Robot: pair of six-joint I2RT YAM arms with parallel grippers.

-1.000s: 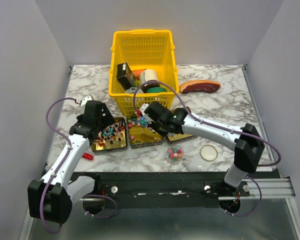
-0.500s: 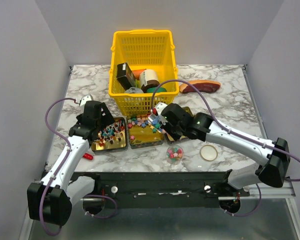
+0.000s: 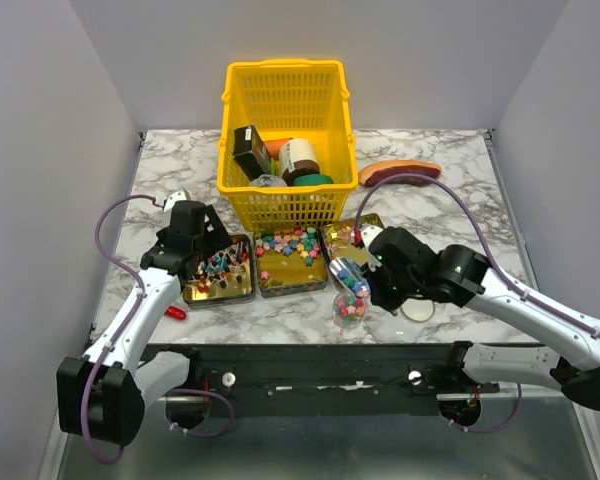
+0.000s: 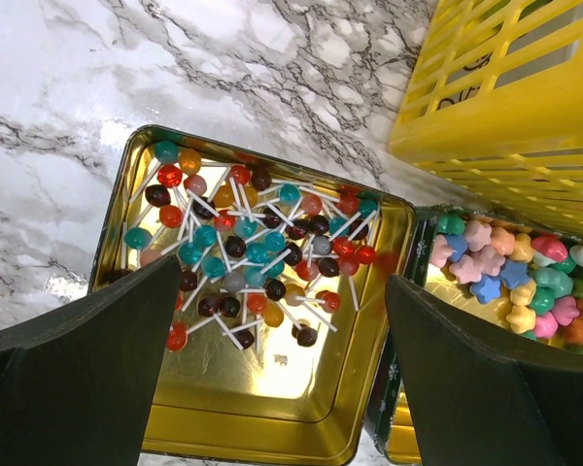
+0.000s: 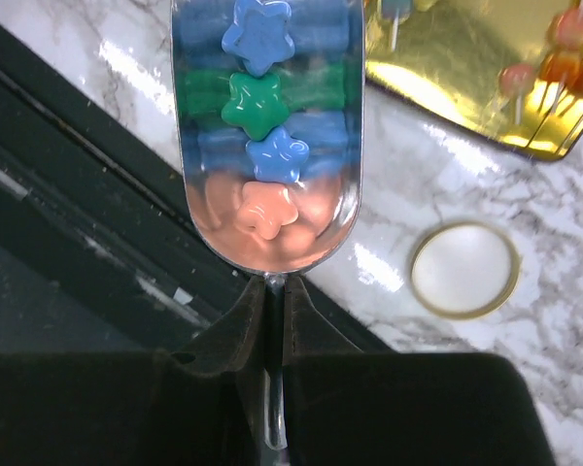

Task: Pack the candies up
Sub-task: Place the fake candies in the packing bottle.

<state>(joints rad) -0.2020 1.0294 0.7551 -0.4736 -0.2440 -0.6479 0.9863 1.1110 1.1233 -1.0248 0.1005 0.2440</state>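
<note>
Four star candies, blue, green, blue and pink, lie in a metal scoop. Right claw is pinched nearly closed on its thin handle, holding the scoop tilted above the table near the front edge. Close by stands a small clear jar part-filled with mixed candies, with a round lid flat beside it. Left claw is spread fully wide, gripping nothing, over a gold tin of lollipops. The neighbouring tin holds pastel stars, and a yellow basket sits behind.

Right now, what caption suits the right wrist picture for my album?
Right gripper pinches a scoop of blue, green and pink star candies over the marble table, beside a round lid.
</note>
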